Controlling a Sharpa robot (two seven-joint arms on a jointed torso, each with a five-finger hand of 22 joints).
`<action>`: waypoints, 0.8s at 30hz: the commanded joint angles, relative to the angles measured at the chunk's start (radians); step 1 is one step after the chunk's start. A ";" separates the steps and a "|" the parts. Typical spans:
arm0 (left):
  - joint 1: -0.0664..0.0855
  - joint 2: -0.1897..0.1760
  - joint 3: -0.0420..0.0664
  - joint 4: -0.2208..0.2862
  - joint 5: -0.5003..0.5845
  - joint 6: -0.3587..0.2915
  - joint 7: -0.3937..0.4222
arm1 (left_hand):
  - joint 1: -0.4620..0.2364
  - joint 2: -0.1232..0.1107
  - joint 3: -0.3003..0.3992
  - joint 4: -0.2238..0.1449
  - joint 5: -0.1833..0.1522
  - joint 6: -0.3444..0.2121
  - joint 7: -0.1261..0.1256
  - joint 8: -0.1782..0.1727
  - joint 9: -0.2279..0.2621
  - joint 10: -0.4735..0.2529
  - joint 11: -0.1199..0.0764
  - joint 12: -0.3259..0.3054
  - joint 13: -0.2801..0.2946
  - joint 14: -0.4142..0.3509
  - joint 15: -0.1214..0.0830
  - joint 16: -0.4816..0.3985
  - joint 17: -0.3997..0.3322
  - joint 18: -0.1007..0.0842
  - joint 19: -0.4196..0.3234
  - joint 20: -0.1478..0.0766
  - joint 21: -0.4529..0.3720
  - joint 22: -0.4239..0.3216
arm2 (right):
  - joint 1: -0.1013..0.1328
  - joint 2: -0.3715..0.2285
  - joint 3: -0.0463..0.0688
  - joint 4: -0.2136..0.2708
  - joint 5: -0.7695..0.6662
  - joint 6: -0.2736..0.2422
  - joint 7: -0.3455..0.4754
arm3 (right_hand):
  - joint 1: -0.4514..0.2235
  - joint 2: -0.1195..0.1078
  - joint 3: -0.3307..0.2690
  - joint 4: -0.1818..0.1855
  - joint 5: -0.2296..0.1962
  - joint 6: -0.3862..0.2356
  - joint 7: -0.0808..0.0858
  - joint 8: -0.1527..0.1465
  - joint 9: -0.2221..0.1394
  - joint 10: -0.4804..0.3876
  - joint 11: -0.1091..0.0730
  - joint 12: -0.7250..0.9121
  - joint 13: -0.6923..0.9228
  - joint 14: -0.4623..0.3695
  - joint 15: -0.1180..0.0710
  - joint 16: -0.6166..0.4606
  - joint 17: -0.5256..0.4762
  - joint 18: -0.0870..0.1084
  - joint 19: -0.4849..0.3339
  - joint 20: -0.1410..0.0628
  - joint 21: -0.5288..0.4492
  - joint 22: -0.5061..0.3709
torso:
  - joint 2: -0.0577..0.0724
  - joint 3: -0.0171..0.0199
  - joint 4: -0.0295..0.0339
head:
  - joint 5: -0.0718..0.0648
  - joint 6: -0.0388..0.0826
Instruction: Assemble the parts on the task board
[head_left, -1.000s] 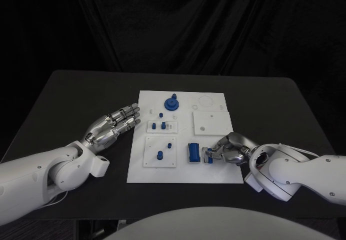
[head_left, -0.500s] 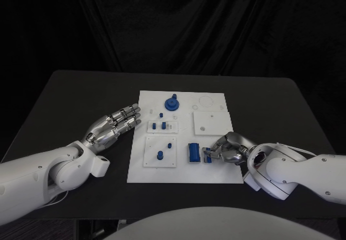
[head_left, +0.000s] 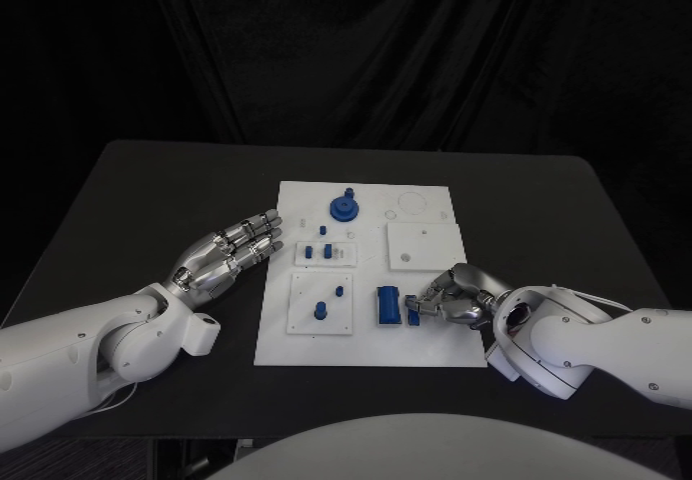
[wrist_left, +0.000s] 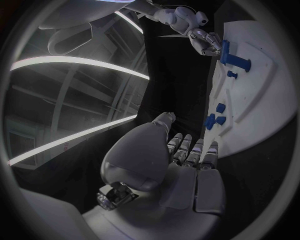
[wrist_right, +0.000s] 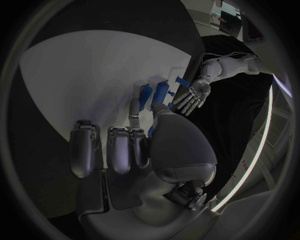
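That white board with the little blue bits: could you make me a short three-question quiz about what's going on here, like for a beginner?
1. True or false: the left hand is holding a blue part.
2. Which hand has its fingers at the blue block near the front of the task board? A) left B) right
3. Fill in: the round blue knob stands at the ___ end of the board, far or near from the robot.

Key
1. False: it hovers open above the black table, beside the board's edge.
2. B: the right hand pinches a small blue part beside that block.
3. Far.
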 joint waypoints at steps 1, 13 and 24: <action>-0.003 0.001 0.001 0.001 0.002 0.016 0.009 | -0.005 0.009 0.005 0.000 0.006 -0.005 -0.003 0.001 0.000 0.000 0.009 0.004 0.001 0.000 0.009 0.004 0.001 -0.002 -0.003 0.004 -0.004 0.000 | -0.001 0.001 0.001 0.000 -0.016 -0.009 -0.022 | -0.017 0.002 -0.011 0.001 -0.013 -0.005 0.004 0.004 0.003 0.104 0.006 0.003 0.263 0.083 0.006 -0.003 0.161 -0.001 0.043 0.008 -0.006 0.214 | 0.000 0.0000 -0.0004 | -0.002 0.000; -0.005 -0.003 0.001 0.003 0.002 0.014 0.010 | -0.006 0.010 0.007 0.000 0.006 -0.005 -0.002 0.001 0.000 -0.001 0.009 0.004 0.001 0.000 0.009 0.005 0.001 -0.003 -0.003 0.004 -0.004 0.000 | -0.001 -0.013 0.001 0.009 -0.021 -0.044 0.016 | -0.075 0.018 -0.063 0.001 -0.115 -0.019 0.004 0.029 0.015 0.104 0.007 0.003 0.263 0.083 0.008 -0.004 0.159 -0.001 0.043 0.010 -0.007 0.213 | 0.000 0.0007 -0.0013 | 0.004 0.000; -0.006 -0.011 0.001 0.007 0.002 0.010 0.011 | -0.006 0.010 0.009 0.001 0.006 -0.004 -0.002 0.001 0.000 -0.001 0.009 0.006 0.001 0.001 0.010 0.006 0.001 -0.003 -0.003 0.004 -0.004 0.000 | -0.002 -0.072 -0.002 0.047 -0.035 -0.034 0.038 | -0.035 0.012 -0.067 -0.004 -0.068 -0.040 0.006 0.035 0.018 0.104 0.008 0.003 0.263 0.083 0.008 -0.003 0.159 -0.002 0.043 0.010 -0.005 0.214 | 0.000 0.0006 -0.0002 | 0.005 0.000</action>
